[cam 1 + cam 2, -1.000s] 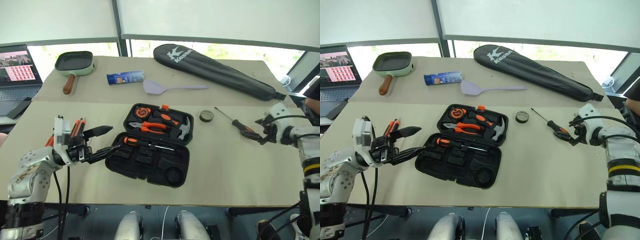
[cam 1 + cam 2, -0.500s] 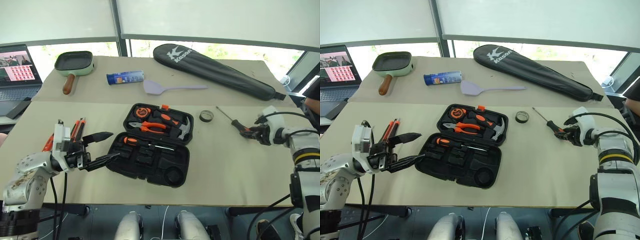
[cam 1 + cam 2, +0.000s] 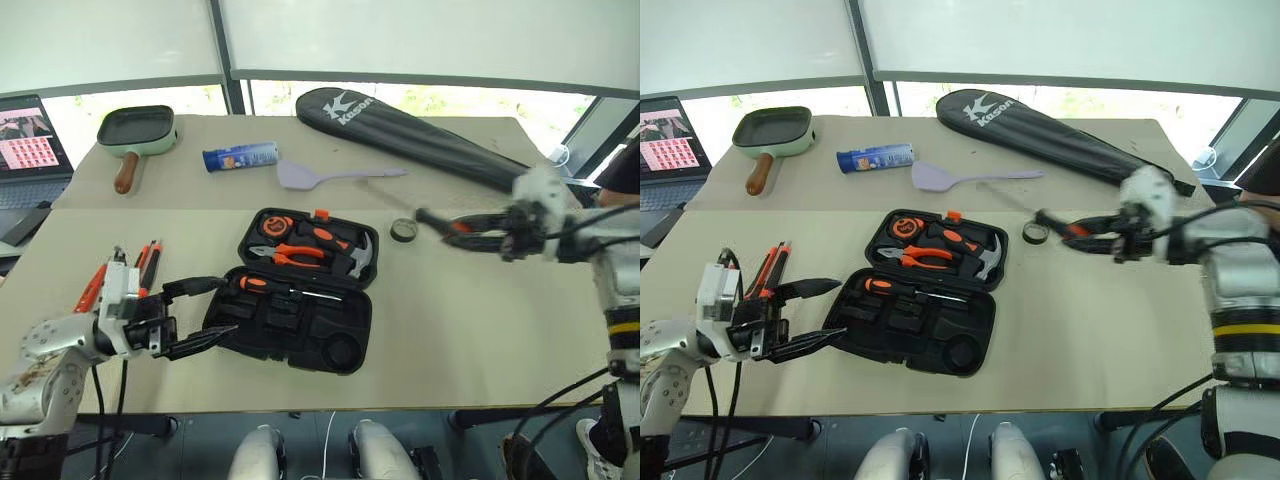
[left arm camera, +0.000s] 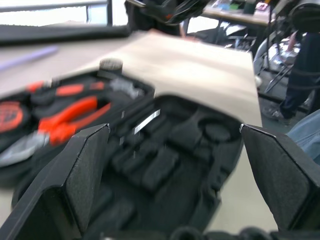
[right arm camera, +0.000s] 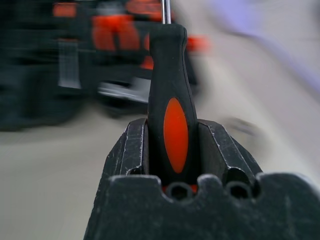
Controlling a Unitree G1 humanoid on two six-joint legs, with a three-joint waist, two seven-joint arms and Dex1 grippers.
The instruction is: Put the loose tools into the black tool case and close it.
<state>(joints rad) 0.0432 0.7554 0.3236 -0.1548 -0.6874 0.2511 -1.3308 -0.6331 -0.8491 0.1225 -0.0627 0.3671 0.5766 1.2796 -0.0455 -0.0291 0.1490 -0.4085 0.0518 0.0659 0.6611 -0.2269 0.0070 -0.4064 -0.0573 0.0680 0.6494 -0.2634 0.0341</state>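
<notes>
Screwdriver (image 5: 168, 100): stiff, light, thin shaft; best held by its rubbery handle, as the right gripper (image 5: 172, 150) jaws now clamp it.
Change: a second ago it lay on the bench (image 3: 450, 330); now it's lifted, swinging toward the black tool case (image 3: 300, 290).
Left gripper (image 3: 205, 312): jaws wide, empty, beside the case.

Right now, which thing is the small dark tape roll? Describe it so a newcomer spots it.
Start at the open black clamshell tool case mid-table. Just past its upper right corner, toward the long black racket bag, lies the small dark tape roll: the sole ring-shaped item, flat on bare tabletop.
</notes>
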